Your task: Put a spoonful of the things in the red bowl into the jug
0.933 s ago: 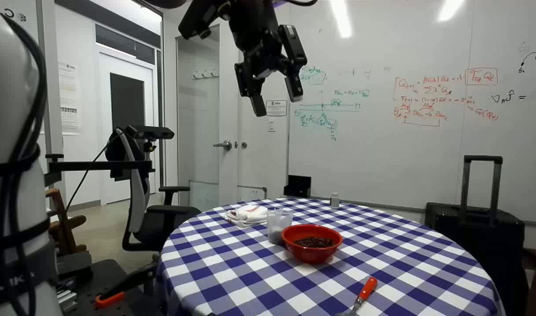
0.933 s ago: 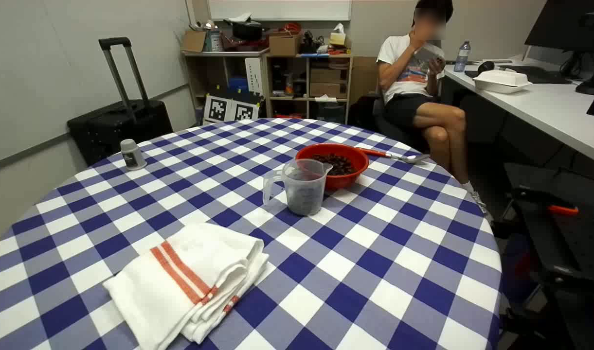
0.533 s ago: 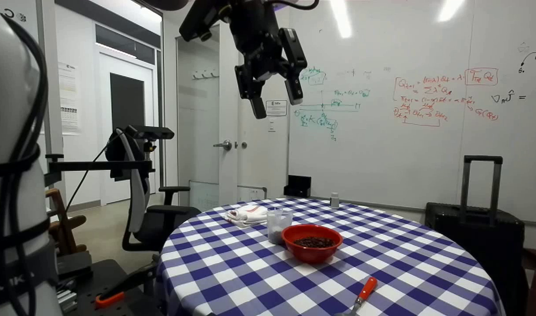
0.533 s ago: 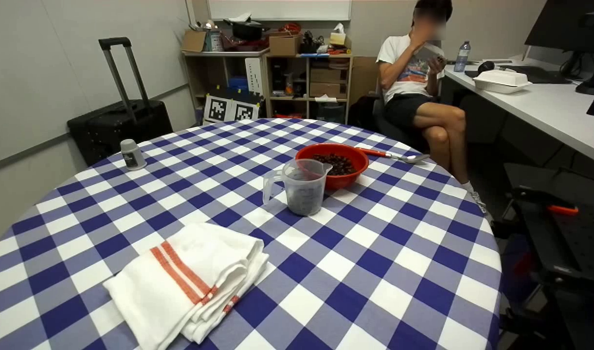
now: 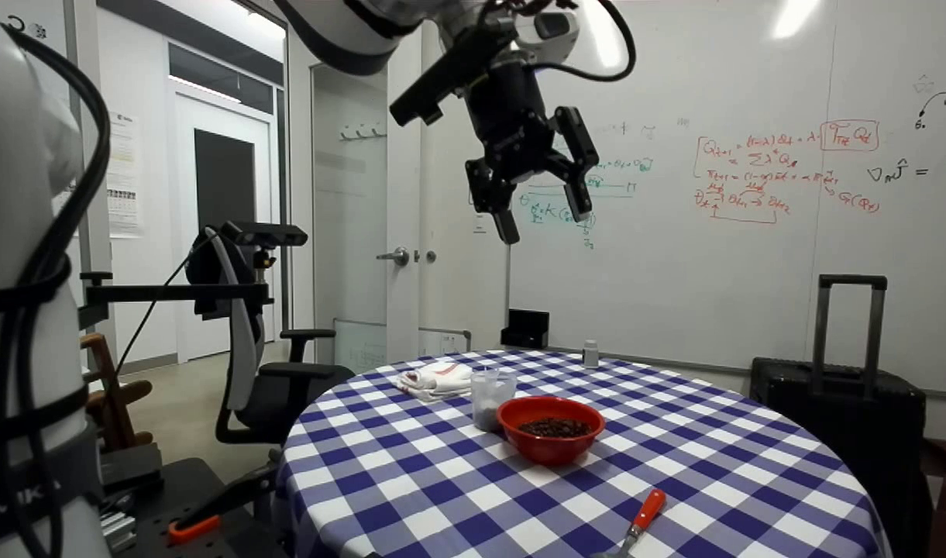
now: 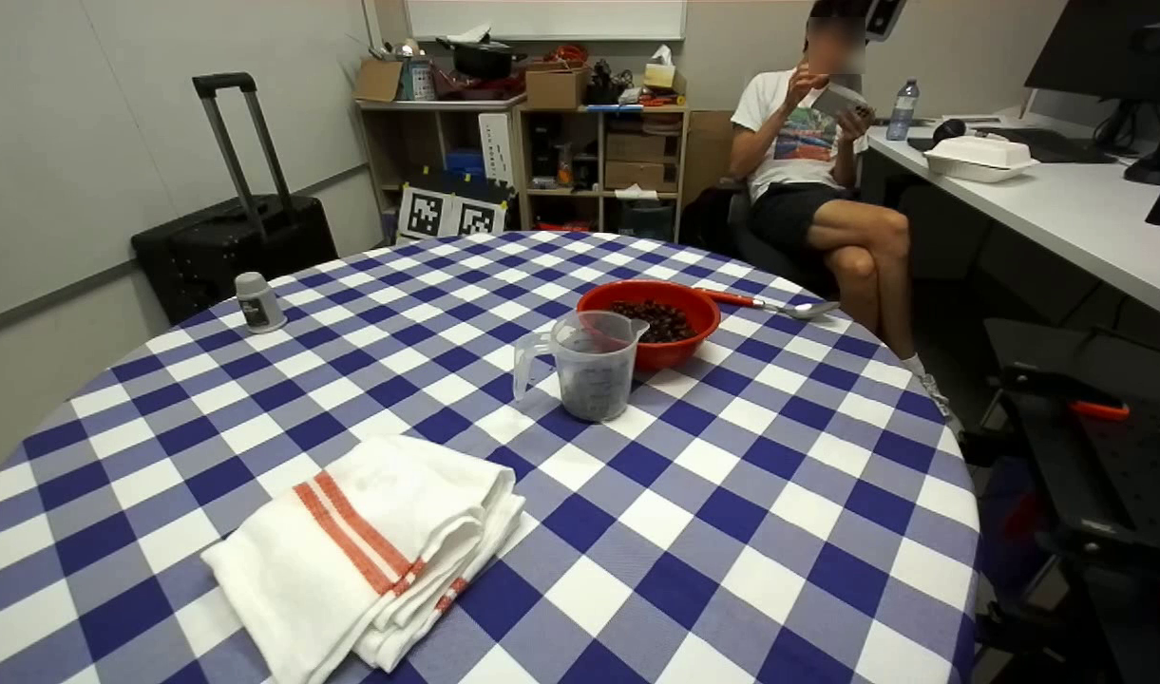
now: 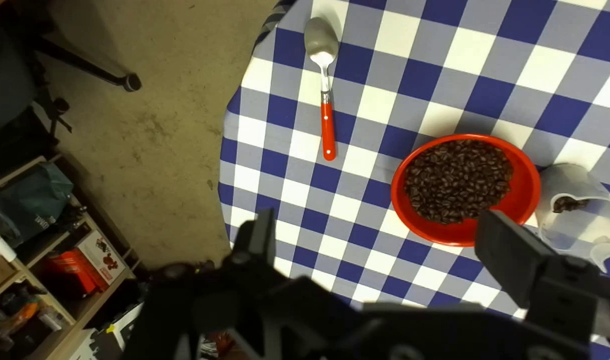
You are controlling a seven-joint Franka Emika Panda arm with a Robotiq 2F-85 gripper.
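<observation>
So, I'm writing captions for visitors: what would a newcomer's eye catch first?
Probably the red bowl of dark beans, on a blue-and-white checked tablecloth beside a clear jug. Then the open black claw, hanging above in an exterior view. The red-handled spoon, nearer the tablecloth's edge, also stands out.

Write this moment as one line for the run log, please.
pincer: open, empty | spoon: on tablecloth, apart from red bowl | red bowl: dark beans inside | jug: upright, some beans inside

Bright glare on whiteboard [image 5: 720, 267]
</observation>
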